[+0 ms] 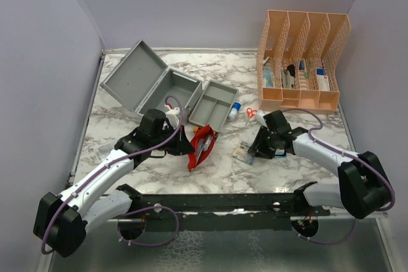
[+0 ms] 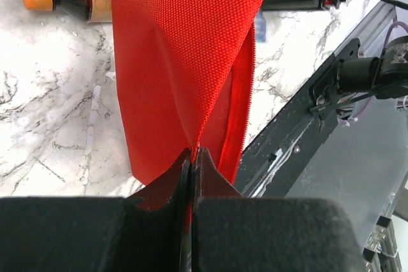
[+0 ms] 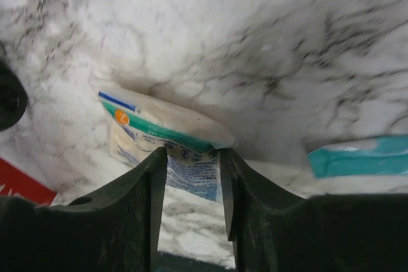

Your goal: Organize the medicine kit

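Wondering where the grey metal rectangular medicine kit is and how it looks? (pillbox_pete)

Back left of the white marble-patterned table, lid open and tilted back, its grey divided inner tray out just beside it on the right. The left gripper is pinched tight on the flat red fabric pouch in front of the kit. The right gripper is opening its fingers just over a white packet with green and blue print. Peach slotted organizer back right, pale lilac walls around. (yam_watcher)
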{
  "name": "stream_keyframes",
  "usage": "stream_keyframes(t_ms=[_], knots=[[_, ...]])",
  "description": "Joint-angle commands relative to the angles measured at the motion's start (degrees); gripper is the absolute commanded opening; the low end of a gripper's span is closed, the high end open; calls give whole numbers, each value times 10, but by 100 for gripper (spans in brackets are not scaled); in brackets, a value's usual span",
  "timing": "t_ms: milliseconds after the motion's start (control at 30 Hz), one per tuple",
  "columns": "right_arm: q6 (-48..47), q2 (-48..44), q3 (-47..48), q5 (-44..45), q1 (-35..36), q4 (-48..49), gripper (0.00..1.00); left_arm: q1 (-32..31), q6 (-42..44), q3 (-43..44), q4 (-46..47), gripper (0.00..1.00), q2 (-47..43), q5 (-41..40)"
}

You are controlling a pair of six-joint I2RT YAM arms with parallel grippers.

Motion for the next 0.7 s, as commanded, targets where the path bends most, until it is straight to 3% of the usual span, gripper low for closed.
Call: stream_keyframes(t_ms=[0,167,333,667], knots=[[54,-31,4,-38,17,-3,44,-2,12,-4,14,0,-2,-17],[-55,-21,79,54,17,-65,48,-2,11,-6,14,0,-9,-19],[-169,8,102,23,17,-31,49,-2,11,-7,14,0,-9,-19],[-194,82,120,21,17,-14,49,-2,3,-6,19,0,-13,-27]])
